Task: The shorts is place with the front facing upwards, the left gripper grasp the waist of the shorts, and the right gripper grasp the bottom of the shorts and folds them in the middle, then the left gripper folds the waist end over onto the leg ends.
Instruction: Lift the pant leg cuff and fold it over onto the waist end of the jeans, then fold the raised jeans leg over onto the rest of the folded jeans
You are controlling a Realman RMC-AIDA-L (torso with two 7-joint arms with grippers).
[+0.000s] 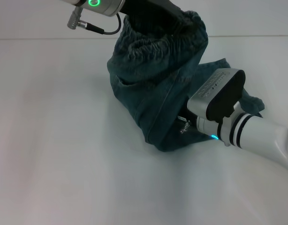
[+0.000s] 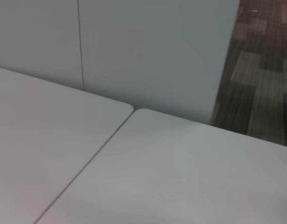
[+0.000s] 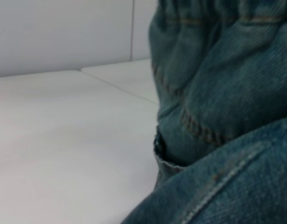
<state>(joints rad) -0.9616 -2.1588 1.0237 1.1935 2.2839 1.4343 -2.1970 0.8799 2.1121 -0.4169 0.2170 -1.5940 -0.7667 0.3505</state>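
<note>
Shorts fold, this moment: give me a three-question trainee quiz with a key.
1. True or false: the waistband of the shorts is lifted off the table.
2. Which arm is at the waistband? A) left B) right
3. Fill in: the right pincer sits low at the ____ end of the shorts.

Key: 1 true, the elastic waist hangs raised under the left pincer while the lower denim lies on the table. 2 A. 3 leg.

— What stood behind the tables (image 2: pixel 190 177)?
— A pale wall (image 2: pixel 148 51) with one vertical seam.
— And the floor (image 2: pixel 260 70)?
— Dark carpet in grey-brown patches, beyond the wall's edge. Two white tabletops met at rounded corners.
</note>
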